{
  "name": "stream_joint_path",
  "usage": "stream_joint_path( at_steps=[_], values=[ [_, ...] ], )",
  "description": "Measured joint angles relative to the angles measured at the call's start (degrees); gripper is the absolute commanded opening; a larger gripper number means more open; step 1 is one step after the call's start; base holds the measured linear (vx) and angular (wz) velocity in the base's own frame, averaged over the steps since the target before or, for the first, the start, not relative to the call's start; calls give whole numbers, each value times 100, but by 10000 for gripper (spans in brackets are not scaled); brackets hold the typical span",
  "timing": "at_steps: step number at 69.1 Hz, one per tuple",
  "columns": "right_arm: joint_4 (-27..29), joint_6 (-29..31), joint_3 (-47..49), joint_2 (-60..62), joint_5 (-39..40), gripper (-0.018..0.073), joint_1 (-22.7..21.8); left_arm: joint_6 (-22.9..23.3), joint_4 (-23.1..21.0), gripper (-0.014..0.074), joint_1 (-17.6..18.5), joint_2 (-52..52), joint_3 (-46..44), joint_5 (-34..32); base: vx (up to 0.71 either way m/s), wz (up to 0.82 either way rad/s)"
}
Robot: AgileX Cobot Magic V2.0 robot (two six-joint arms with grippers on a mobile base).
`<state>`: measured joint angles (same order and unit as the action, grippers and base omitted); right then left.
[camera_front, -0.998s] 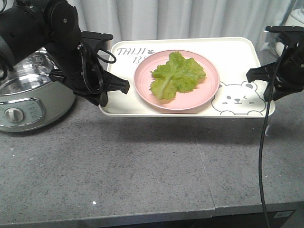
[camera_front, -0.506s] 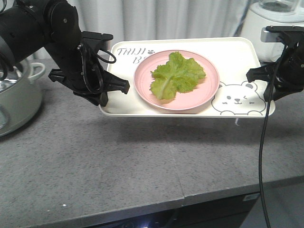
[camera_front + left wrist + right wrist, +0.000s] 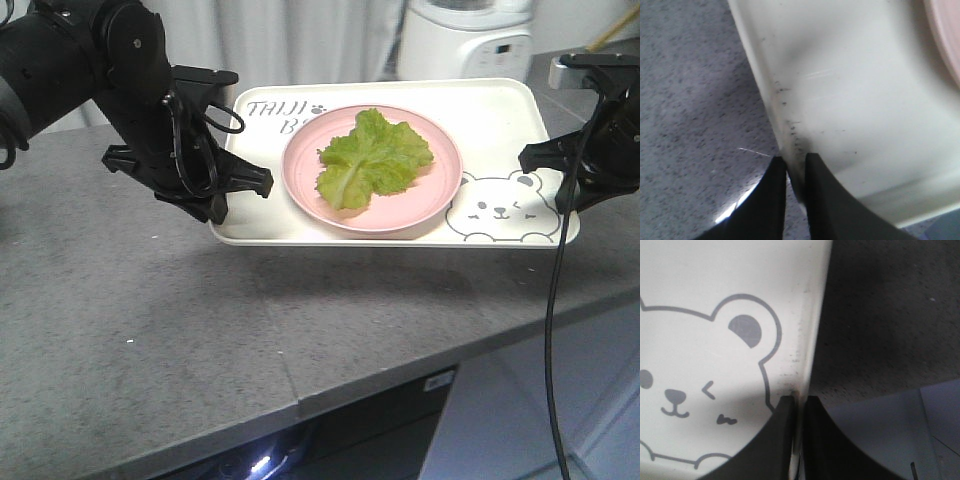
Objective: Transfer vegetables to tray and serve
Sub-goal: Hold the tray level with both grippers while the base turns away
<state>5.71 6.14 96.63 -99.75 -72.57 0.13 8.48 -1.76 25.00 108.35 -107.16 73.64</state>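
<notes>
A crinkled light-green lettuce leaf (image 3: 372,156) lies on a round pink plate (image 3: 440,190). The plate sits on the cream tray (image 3: 500,120) with the bear drawing (image 3: 498,208). The tray is held level above the grey counter. My left gripper (image 3: 225,195) is shut on the tray's left rim; the left wrist view shows both fingers (image 3: 771,200) pinching the rim (image 3: 790,130). My right gripper (image 3: 545,160) is shut on the right rim; the right wrist view shows its fingers (image 3: 785,440) clamped on the edge beside the bear (image 3: 700,380).
The grey speckled counter (image 3: 200,330) runs under the tray, its front edge (image 3: 420,375) slanting up to the right. A white appliance (image 3: 465,40) stands behind the tray. A grey curtain hangs at the back. Floor shows past the counter's edge at the lower right.
The tray and both arms keep the same place in the view. The background has slid left: the silver cooker has left the view, a white appliance has come in behind, and the counter edge has risen.
</notes>
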Motion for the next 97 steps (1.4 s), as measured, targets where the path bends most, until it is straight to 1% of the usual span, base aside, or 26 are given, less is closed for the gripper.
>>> stream_joint_path(
  at_steps=[38, 97],
  values=[
    [-1, 0, 0, 0, 0, -6, 0, 0, -6, -7, 0, 0, 0, 0, -3, -39],
    [-1, 0, 0, 0, 0, -6, 0, 0, -6, -7, 0, 0, 0, 0, -2, -30]
  ],
)
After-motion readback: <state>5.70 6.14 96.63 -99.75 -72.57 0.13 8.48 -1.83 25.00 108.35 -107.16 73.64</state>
